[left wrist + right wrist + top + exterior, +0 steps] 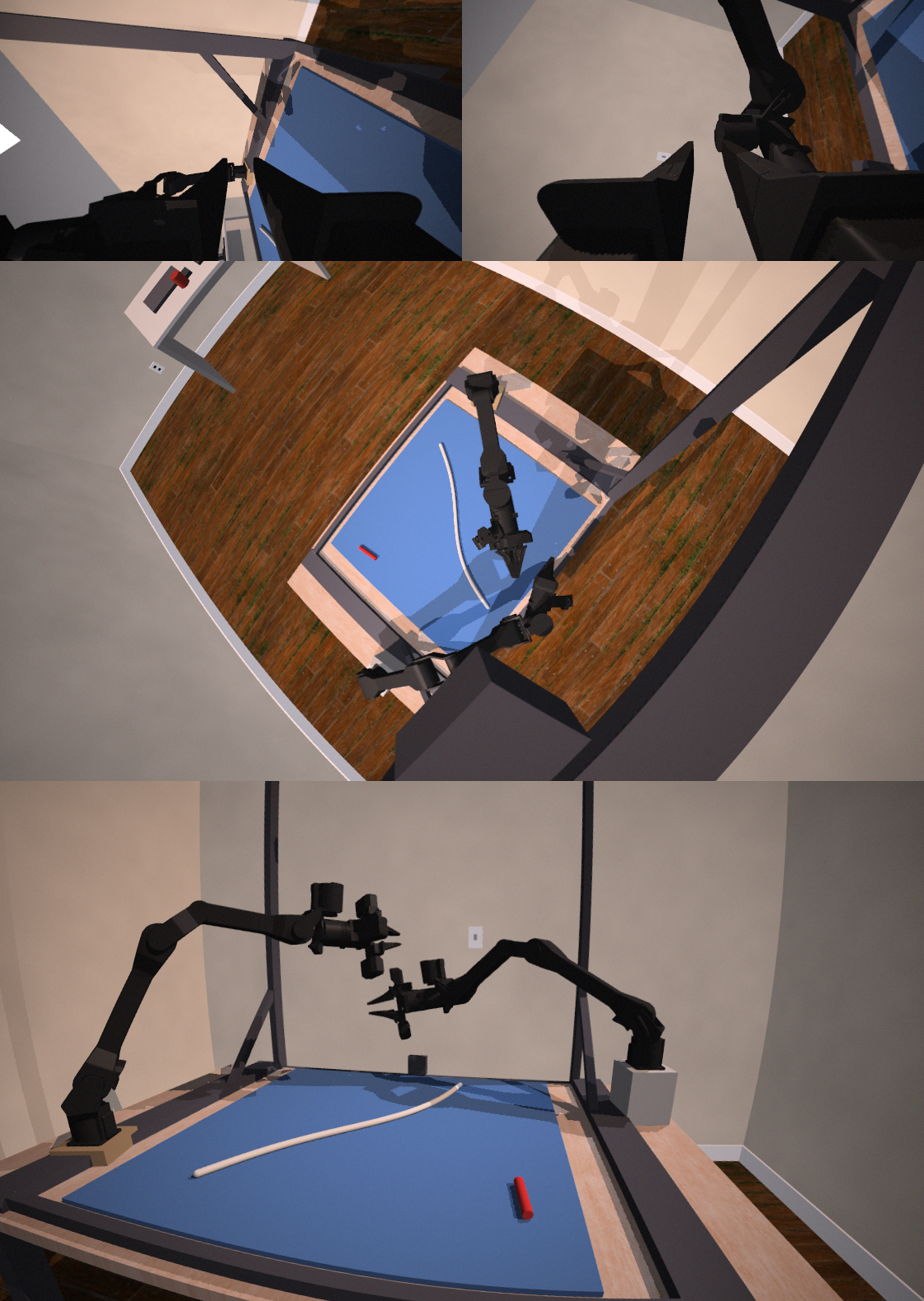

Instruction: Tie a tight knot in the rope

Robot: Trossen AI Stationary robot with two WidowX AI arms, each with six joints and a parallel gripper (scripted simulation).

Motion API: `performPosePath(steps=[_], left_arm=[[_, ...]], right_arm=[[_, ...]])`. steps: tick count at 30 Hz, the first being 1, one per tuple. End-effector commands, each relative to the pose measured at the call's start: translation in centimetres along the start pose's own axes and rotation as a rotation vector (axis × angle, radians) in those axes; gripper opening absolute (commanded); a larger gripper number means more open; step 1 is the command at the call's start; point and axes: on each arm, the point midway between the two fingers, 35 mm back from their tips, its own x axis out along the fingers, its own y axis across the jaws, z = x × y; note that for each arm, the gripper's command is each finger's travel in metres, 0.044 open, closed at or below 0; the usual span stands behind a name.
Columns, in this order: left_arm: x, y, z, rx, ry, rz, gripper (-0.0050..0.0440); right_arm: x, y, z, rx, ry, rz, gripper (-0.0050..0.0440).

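A dark frame (692, 425) (586, 877) (124, 35) rises around the table (323, 603) (711, 1194) (371, 87) (887, 128), and here's the blue mat (400, 493) (361, 1219) (322, 107) (903, 83) spread across its top. Over to the arms: in the exterior view the left arm (517, 632) (562, 961) (751, 37) reaches in from the right side, the right arm (487, 425) (129, 1000) (195, 178) from the left, both arched high above the mat.

At their ends, the left gripper (550, 561) (370, 1008) (240, 163) sits lower, the right gripper (515, 576) (400, 940) (707, 146) higher, near each other over the far part of the table. Both sets of jaws are parted just narrowly, nothing between them!

And the rope (455, 519) (323, 1134) (268, 235)? White, lying on the mat in one long, gentle curve, from near left to far right, its ends well apart, no knot in it, both grippers well above it. Under the left arm stands a white block (644, 1094); under the right, a tan block (502, 393) (109, 1155) (249, 177). Smallest of all, a red stick (367, 552) (523, 1198) lies flat at the near right of the mat, well apart from the rope.
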Motion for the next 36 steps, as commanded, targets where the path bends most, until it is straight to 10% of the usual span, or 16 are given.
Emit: performPosePath(steps=[1,36], left_arm=[[-0.5,2.2,0.7,-0.049,-0.023,0.027,0.01],[-2.9,5.8,2.8,-0.247,-0.172,-0.073,0.01]], right_arm=[[-0.9,2.0,1.1,-0.011,-0.022,0.04,0.01],[-2.3,1.9,-1.5,-0.134,0.057,-0.027,0.01]])
